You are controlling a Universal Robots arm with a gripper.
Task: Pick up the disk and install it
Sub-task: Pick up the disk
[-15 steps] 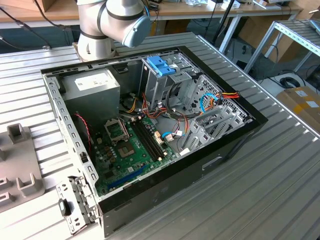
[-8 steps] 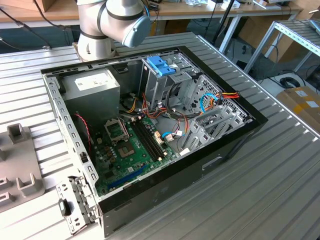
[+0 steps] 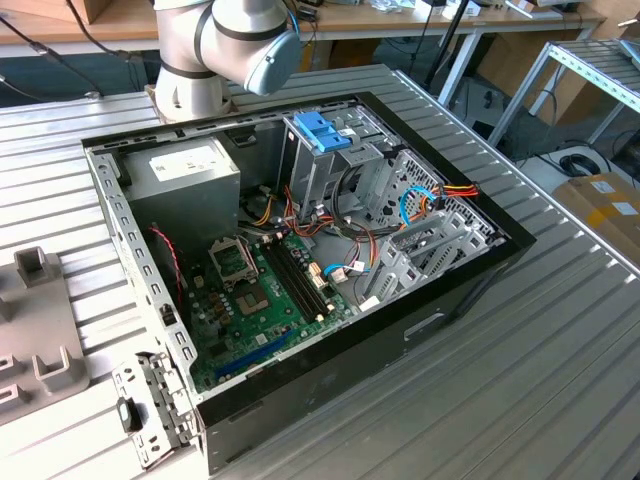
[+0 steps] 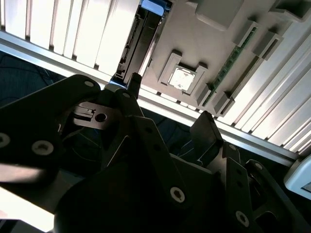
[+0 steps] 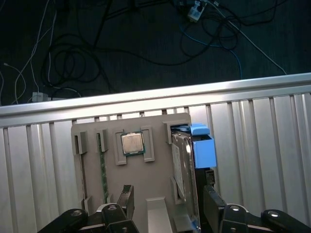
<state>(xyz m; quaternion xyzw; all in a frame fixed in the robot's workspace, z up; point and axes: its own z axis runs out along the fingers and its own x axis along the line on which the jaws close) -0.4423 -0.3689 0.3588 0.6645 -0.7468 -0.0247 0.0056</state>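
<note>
The disk (image 5: 182, 170) is sitting on edge in a slot of the beige parts tray (image 5: 158, 160), blue carrier frame and all. It's near a processor chip (image 5: 132, 143) and a memory stick (image 5: 103, 165).

So by our read nothing's done yet: it isn't picked up and it isn't installed. The gripper (image 5: 169, 206) hangs near the tray with its jaws spread wide and nothing between them. In the first wrist view the disk lines up with the gap between the two fingers (image 5: 125, 196). We can't tell for sure if anything touches it, and we'd guess not.

As for what each view adds, the exterior view gives us the opened computer case (image 3: 380, 350) on the slatted table (image 3: 540, 380). Its metal drive cage (image 3: 320, 175) and motherboard (image 3: 260, 300) are exposed, and the arm (image 3: 215, 45) rises just behind it. The second wrist view looks along the gripper itself, and there the disk sits well beyond the fingertips (image 4: 133, 80).
</note>
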